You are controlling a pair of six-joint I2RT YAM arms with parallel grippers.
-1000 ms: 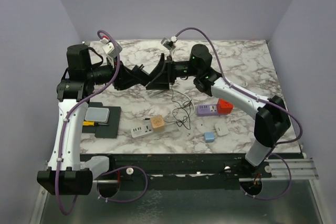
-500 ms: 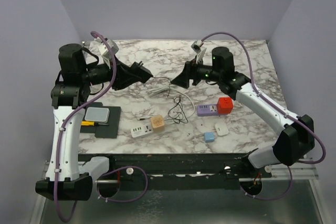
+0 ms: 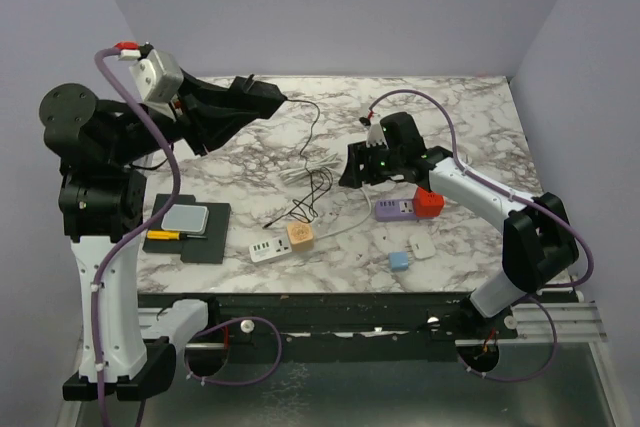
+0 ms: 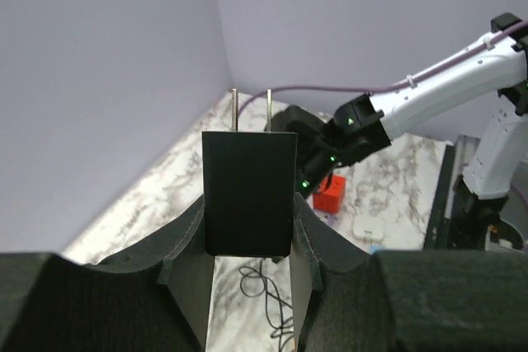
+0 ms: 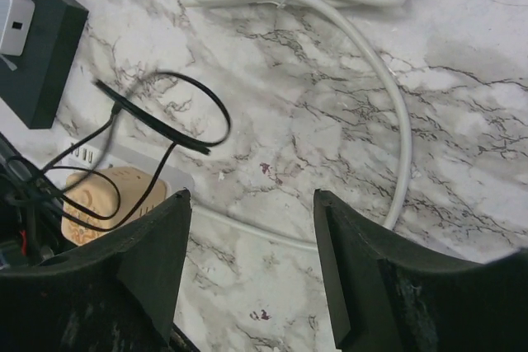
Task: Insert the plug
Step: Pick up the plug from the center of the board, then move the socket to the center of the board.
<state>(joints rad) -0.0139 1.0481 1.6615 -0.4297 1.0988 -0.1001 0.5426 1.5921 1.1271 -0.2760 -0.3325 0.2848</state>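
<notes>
My left gripper [image 3: 258, 97] is shut on a black plug [image 4: 249, 191], raised high over the back left of the table. The plug's two metal prongs [image 4: 236, 110] point up. Its thin black cable [image 3: 312, 142] hangs down to a tangle [image 3: 312, 192] on the marble. My right gripper [image 3: 350, 165] is open and empty, low over the table centre. In the right wrist view [image 5: 249, 199] it hovers above bare marble, near a white power strip [image 5: 144, 164]. The white strip [image 3: 268, 249] carries a tan cube [image 3: 299, 236]. A purple strip [image 3: 396, 209] carries a red cube [image 3: 428, 202].
A black tray [image 3: 215, 237] with a grey box [image 3: 186, 219] lies at the left front. A coiled white cord [image 5: 388, 113] runs across the centre. A white adapter [image 3: 421, 245] and a blue one [image 3: 399, 260] lie at the front right. Purple walls enclose the table.
The two grippers, close together at the centre a second ago, have parted. My left arm rose and swung back left with the plug. My right gripper dropped toward the table.
</notes>
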